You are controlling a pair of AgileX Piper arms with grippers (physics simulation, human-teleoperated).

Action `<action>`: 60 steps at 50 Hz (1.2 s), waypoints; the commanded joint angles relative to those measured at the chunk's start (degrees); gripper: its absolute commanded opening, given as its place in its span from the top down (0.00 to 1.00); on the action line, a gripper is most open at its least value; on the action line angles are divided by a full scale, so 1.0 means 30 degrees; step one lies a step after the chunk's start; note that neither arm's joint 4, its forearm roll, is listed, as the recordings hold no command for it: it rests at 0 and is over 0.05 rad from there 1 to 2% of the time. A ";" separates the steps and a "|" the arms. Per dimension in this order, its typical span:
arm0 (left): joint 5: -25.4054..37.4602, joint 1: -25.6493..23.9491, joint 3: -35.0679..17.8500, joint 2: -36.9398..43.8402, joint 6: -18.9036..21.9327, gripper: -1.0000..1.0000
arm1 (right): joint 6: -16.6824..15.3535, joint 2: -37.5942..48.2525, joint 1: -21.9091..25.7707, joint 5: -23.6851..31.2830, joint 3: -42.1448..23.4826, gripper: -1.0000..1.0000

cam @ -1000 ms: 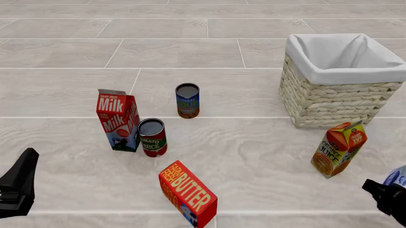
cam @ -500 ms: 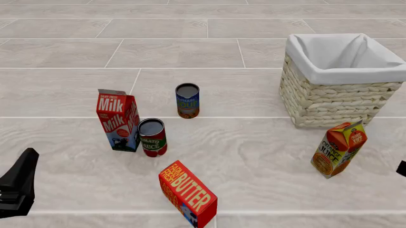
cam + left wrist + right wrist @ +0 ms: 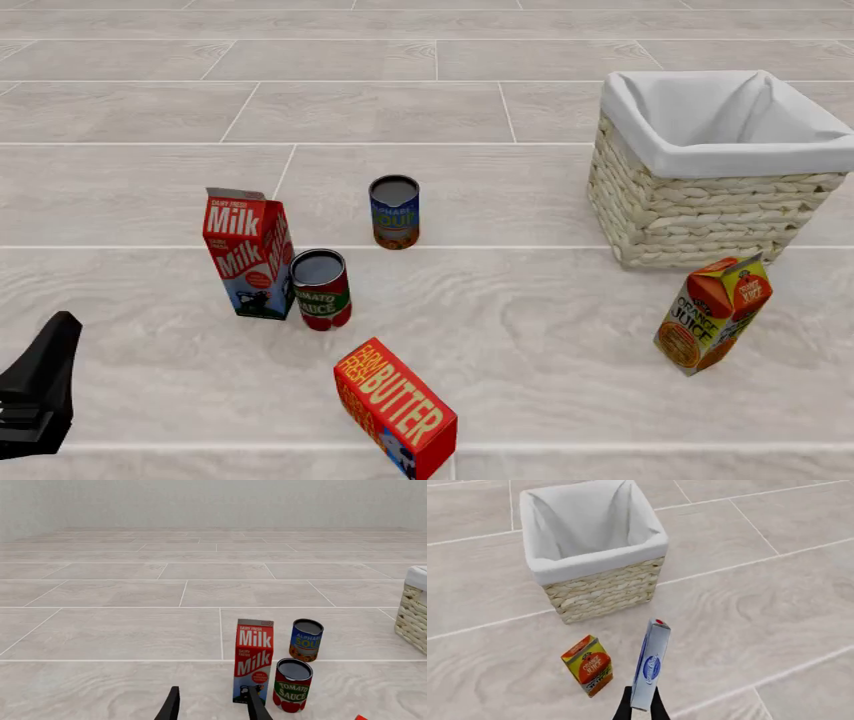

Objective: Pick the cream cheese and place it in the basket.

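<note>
The cream cheese (image 3: 650, 662), a thin silver-white box with a blue round logo, shows only in the right wrist view. It stands on edge between the fingers of my right gripper (image 3: 640, 707), which is shut on it, high above the floor. Below and ahead of it stands the basket (image 3: 602, 587), wicker with a white liner and nothing inside; in the front view the basket (image 3: 694, 215) sits at the back right. My right gripper is out of the front view. At the front left my left gripper (image 3: 38, 390) is low, and its wrist view shows it open (image 3: 213, 711) with nothing held.
An orange juice carton (image 3: 714, 312) leans just in front of the basket. A milk carton (image 3: 250, 252), a tomato sauce can (image 3: 322, 290) and a soup can (image 3: 394, 212) stand left of centre. A red-orange butter box (image 3: 395, 405) lies at the front centre.
My right gripper with the cream cheese has slid out of the front view past its lower right edge. The left arm has not moved.
</note>
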 commanded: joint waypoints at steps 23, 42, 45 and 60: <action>0.0000 0.0000 0.0000 0.0000 0.0000 0.00 | -0.0870 0.8438 0.3833 -0.1391 -0.8766 1.00; 0.0000 0.0000 0.0000 0.0000 0.0000 0.00 | -0.0495 1.3744 0.5642 0.1904 -1.4061 1.00; 0.0000 0.0000 0.0000 0.0000 0.0000 0.00 | -0.0770 1.4555 0.6082 0.2559 -1.4717 1.00; 0.0000 0.0000 0.0000 0.0000 0.0000 0.00 | -0.1638 1.7492 0.5714 0.4548 -1.7271 1.00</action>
